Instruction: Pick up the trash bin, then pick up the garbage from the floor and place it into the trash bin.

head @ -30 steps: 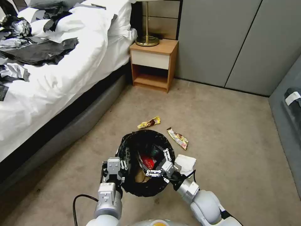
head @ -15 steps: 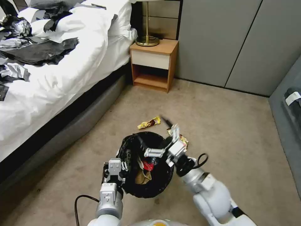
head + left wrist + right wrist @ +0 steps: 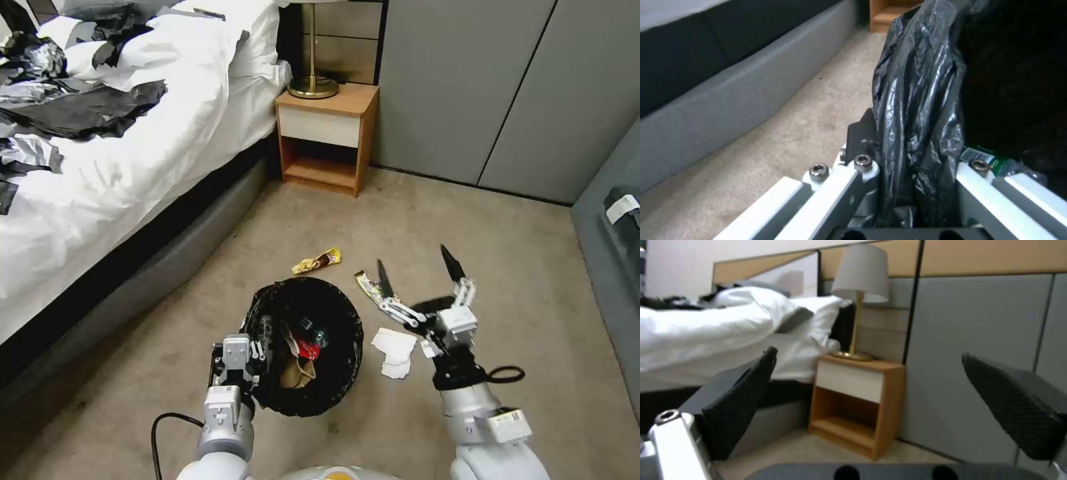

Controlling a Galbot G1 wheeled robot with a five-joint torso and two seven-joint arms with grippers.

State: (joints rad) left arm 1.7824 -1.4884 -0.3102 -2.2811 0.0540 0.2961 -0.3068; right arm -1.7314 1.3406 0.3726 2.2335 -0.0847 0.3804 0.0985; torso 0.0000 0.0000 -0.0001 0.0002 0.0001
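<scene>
Since a second ago the right gripper has lifted out of the trash bin and swung to its 3 o'clock side; it now hangs over the floor with its fingers spread wide and nothing between them, apparently freed to go after the next piece.

Nearest the robot, the left gripper is clenched on the bin's rim at about 9 o'clock, one finger outside and one inside the black liner, which keeps the bin's mouth open toward the litter. Inside lie a tan paper bag, a red wrapper and a green-labelled bottle.

On the carpet at the bin's 3 o'clock, touching nothing else, sits the white tissue, just under the right wrist. Beyond it, at about 1 o'clock, a snack wrapper lies partly behind the open fingers. The yellow wrapper rests at the bin's 12 o'clock. Farther off stand the nightstand with its lamp, and the bed at 10 o'clock.
</scene>
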